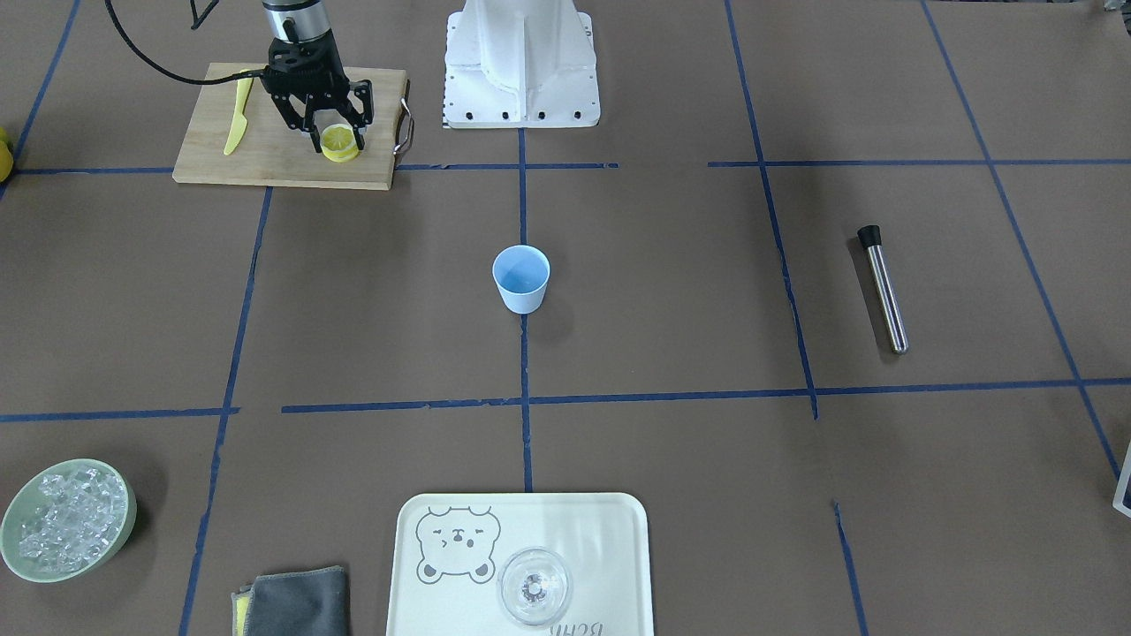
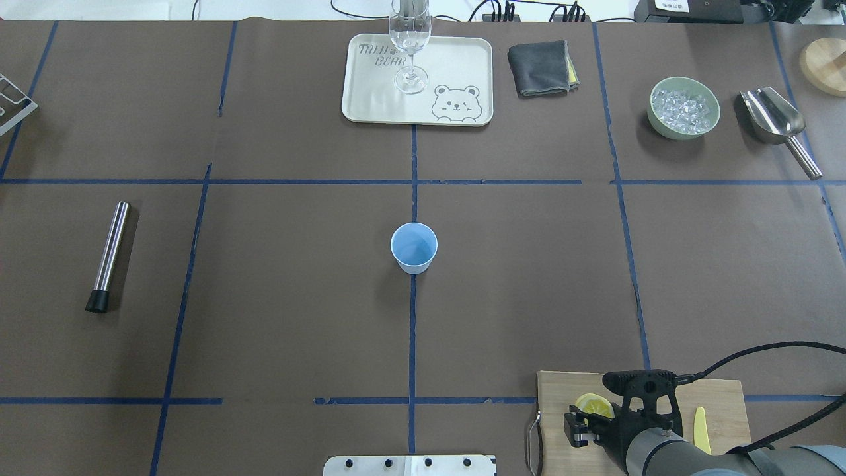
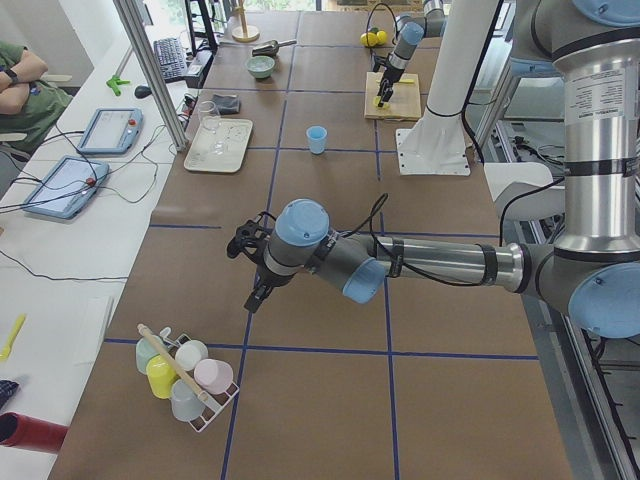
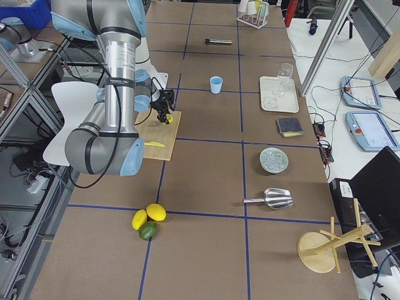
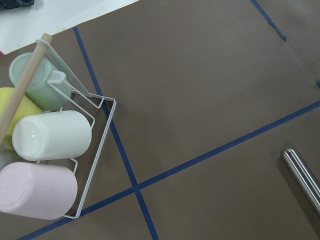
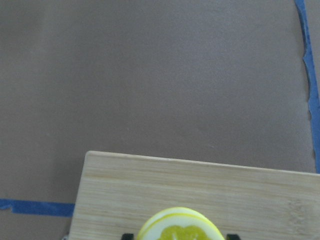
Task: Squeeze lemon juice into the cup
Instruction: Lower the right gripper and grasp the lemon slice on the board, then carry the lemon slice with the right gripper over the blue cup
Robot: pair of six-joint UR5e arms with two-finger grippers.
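The lemon (image 1: 340, 143) was found on the cutting board (image 1: 265, 163), at 10 o'clock from the cup (image 1: 521, 279) in the front-facing view. The jaws of the right gripper (image 1: 337, 141) were spread on both sides of it. It was judged light, soft and slippery, best gripped across the rind.
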